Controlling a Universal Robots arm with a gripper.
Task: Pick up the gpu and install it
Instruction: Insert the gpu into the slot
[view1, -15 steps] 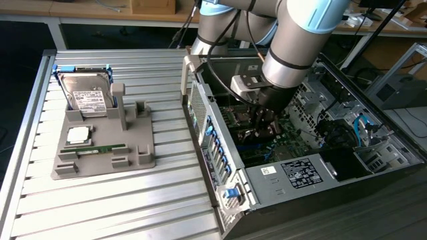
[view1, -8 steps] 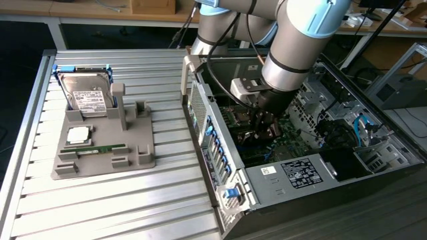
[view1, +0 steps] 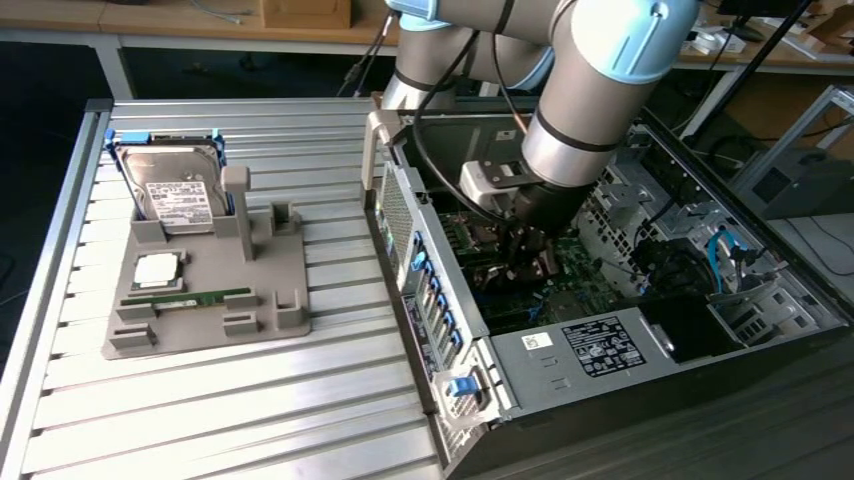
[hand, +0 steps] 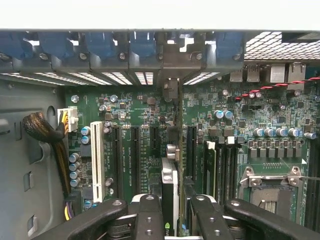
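One arm reaches down into the open computer case (view1: 641, 330) in the exterior view, and I see the tool (view1: 527, 262) low inside it, over the green motherboard (view1: 577, 262). On the exterior view's left, a grey holder (view1: 214, 300) sits on the slatted metal surface (view1: 200, 420), carrying a hard drive (view1: 174, 190), a processor chip (view1: 158, 268) and a memory stick (view1: 187, 296).

From the wrist view I see the tool (hand: 175, 210) clenched on the gpu (hand: 170, 195), which stands edge-on between the fingers (hand: 147, 212). The card runs toward the rear of the case, lined up with the black expansion slots (hand: 135, 160), its far end reaching a rear bracket opening (hand: 172, 60). A white slot (hand: 97, 155) and a bundle of cables (hand: 47, 135) lie off to one side.
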